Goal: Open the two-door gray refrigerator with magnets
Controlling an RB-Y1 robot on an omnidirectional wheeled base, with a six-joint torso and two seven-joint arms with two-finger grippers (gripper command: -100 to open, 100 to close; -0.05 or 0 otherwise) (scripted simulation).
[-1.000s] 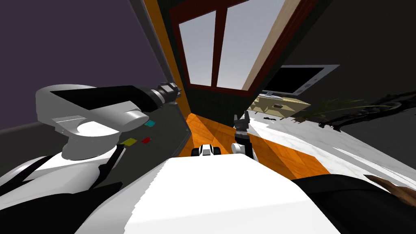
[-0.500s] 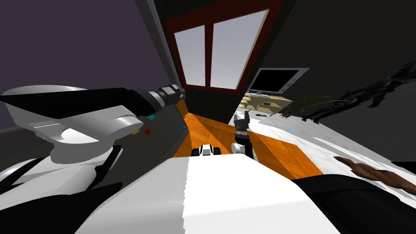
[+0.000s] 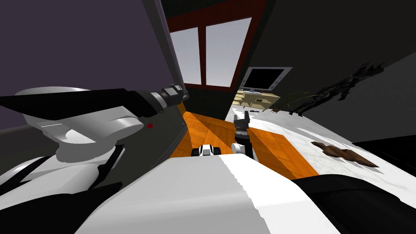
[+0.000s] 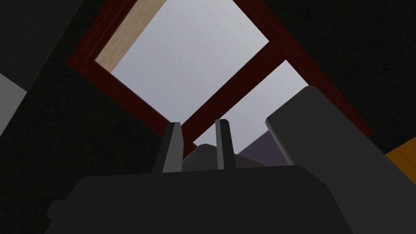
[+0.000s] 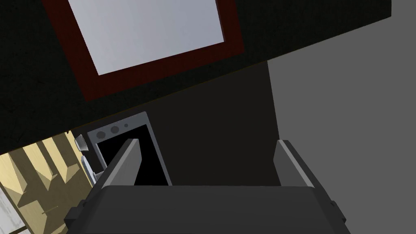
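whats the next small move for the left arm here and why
Probably a short pull of the left gripper back toward the body, to swing the fridge door out. Its fingers sit closed on a dark handle at the edge of the door with the red magnet, while the right gripper hangs open, away from it.

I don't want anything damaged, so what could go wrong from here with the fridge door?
The left arm has its jaws pinched on only a small grey handle, so it may slip out. The door stands close beside that arm, so swinging it could strike the elbow. The right arm hangs nearby with jaws open and might get clipped.
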